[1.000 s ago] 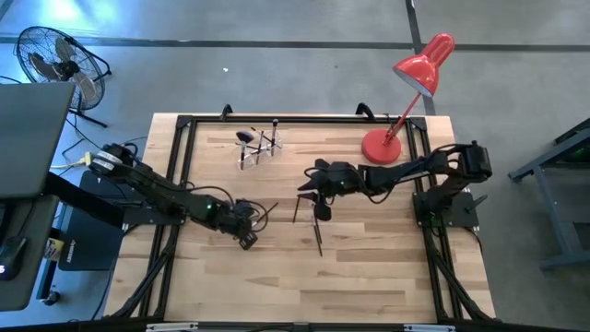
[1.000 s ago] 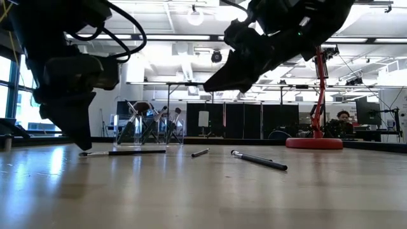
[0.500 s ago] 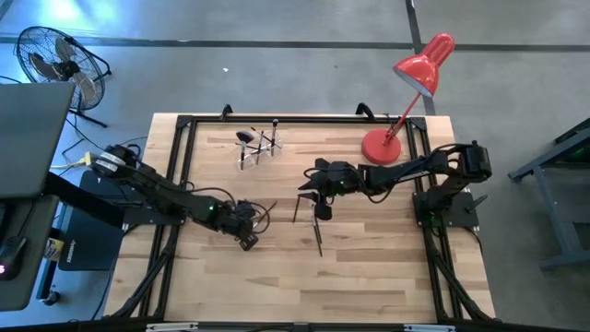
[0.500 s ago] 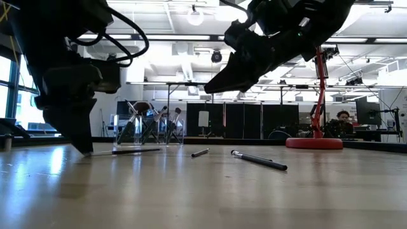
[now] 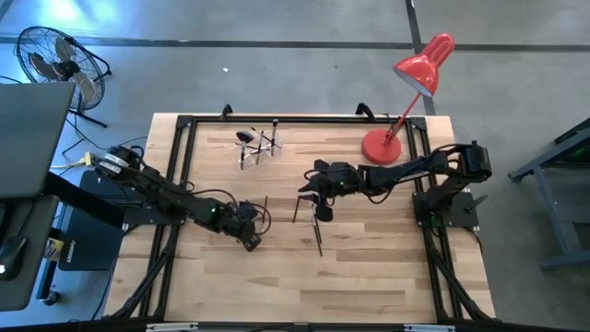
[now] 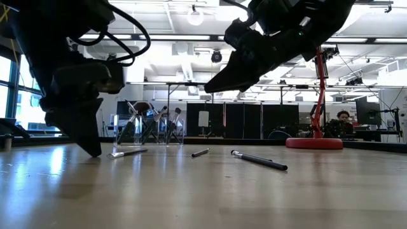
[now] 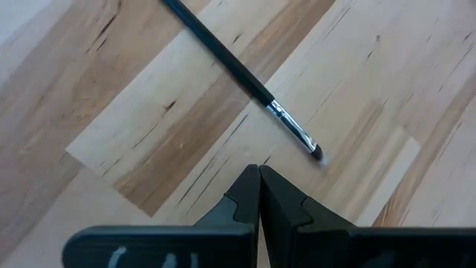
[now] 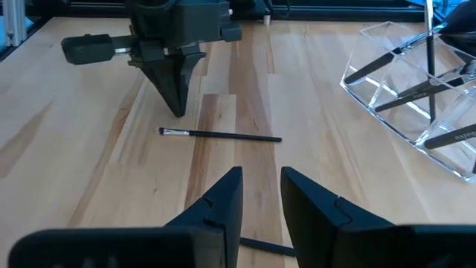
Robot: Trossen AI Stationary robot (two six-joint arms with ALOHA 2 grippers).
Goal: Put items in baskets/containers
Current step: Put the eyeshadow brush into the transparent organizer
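Note:
A slim dark brush (image 7: 238, 71) lies flat on the wood, also seen as the brush (image 8: 219, 135) and the brush (image 5: 265, 207). My left gripper (image 7: 259, 171) is shut and points down just beside the brush's bristle end, a small gap away; it shows as the left gripper (image 6: 92, 147) low over the table. My right gripper (image 8: 260, 175) is open and hovers above the table's middle (image 5: 306, 189). Two more brushes (image 5: 297, 210) (image 5: 318, 235) lie beneath it. The clear holder (image 5: 258, 146) near the far edge has several brushes standing in it.
The red desk lamp's base (image 5: 380, 146) stands at the far right of the table, its stem leaning over the far edge. A black frame (image 5: 184, 124) runs round the tabletop. Bare wood lies toward the near edge (image 5: 304, 286).
My shut left gripper has moved a little toward the table's right, staying low. The brush beside it has swung round on the table: it lay slanting across, and now lies more nearly along the near-far line. My right gripper has kept still.

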